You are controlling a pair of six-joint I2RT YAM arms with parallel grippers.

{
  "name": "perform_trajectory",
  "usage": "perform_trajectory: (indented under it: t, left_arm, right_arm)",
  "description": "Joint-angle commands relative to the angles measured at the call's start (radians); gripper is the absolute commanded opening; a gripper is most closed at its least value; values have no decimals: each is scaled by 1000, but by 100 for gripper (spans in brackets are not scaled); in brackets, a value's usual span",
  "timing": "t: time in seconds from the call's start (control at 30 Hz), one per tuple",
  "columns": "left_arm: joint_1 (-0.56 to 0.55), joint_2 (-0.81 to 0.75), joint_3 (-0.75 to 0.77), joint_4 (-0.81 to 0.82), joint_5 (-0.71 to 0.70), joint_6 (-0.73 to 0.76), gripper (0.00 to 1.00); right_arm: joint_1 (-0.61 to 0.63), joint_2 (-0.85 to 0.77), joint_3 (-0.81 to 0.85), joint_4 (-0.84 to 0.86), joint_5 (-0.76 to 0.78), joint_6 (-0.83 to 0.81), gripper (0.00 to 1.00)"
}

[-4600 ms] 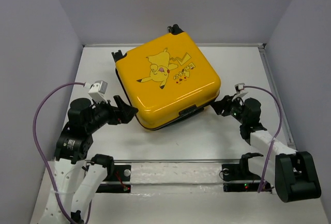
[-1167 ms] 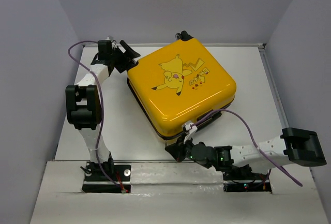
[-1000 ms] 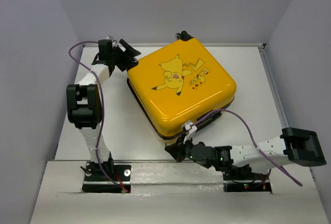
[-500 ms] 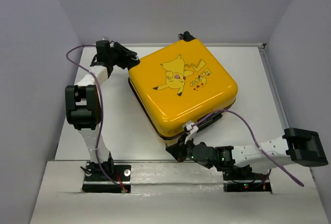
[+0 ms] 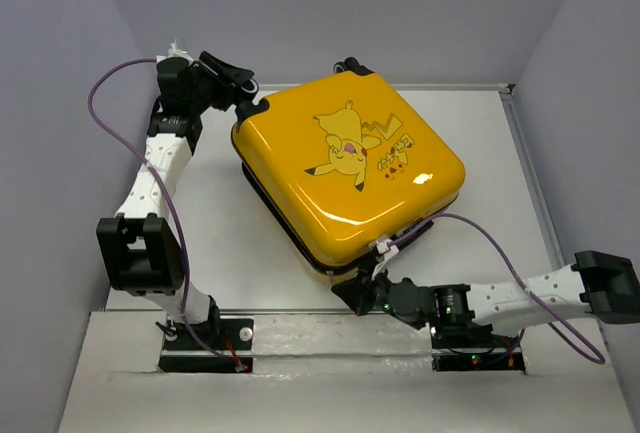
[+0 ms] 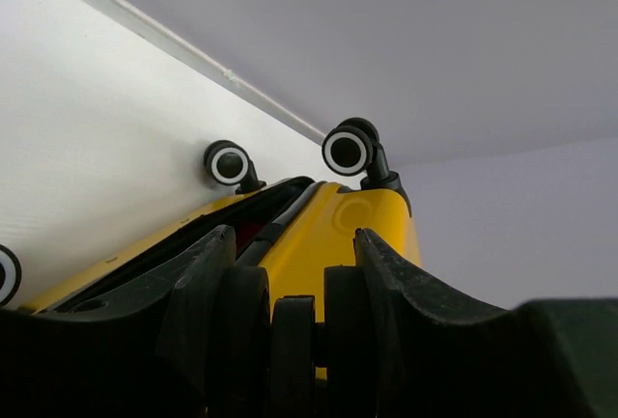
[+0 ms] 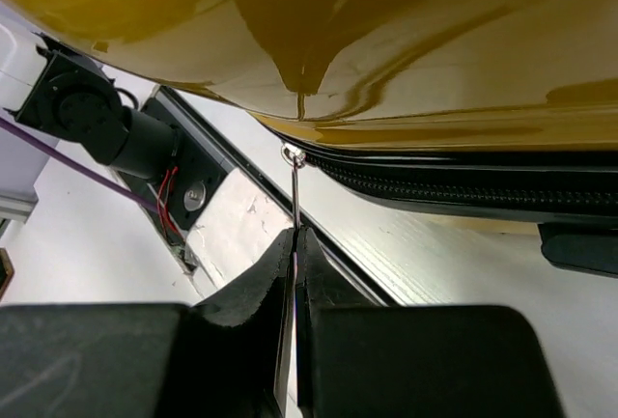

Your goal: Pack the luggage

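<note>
Luggage [image 5: 350, 178] is laid flat, lid up, skewed on the table [image 5: 200, 243]. Left gripper [image 5: 245, 105] is clamped on a far-corner caster [image 6: 290, 341], judged to brace the shell. Right gripper [image 7: 295, 244] is pinched on the zipper pull [image 7: 294, 191], presumably so the zip can be drawn.

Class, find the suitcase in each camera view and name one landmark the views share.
Top: suitcase at centre.
Left wrist: suitcase lower centre, corner on.
Right wrist: suitcase across the top, above the zipper pull.
Landmark: black zipper trim.
</note>
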Motion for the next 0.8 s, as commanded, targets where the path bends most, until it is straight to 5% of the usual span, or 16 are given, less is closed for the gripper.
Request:
perform_trajectory:
  t: [0.0, 0.13, 0.47, 0.77]
  left_arm:
    - [-10, -104, 79, 110, 60, -37, 6]
    - [-4, -139, 84, 15, 44, 31, 6]
    - [103, -199, -287, 78, -24, 114, 6]
    - [169, -66, -271, 81, -25, 172, 6]
  right_arm:
    - [16, -7, -21, -148, -38, 32, 7]
    - [16, -45, -31, -167, -41, 46, 7]
    - [16, -78, -28, -198, -48, 52, 7]
    - [16, -16, 14, -234, -46, 53, 7]
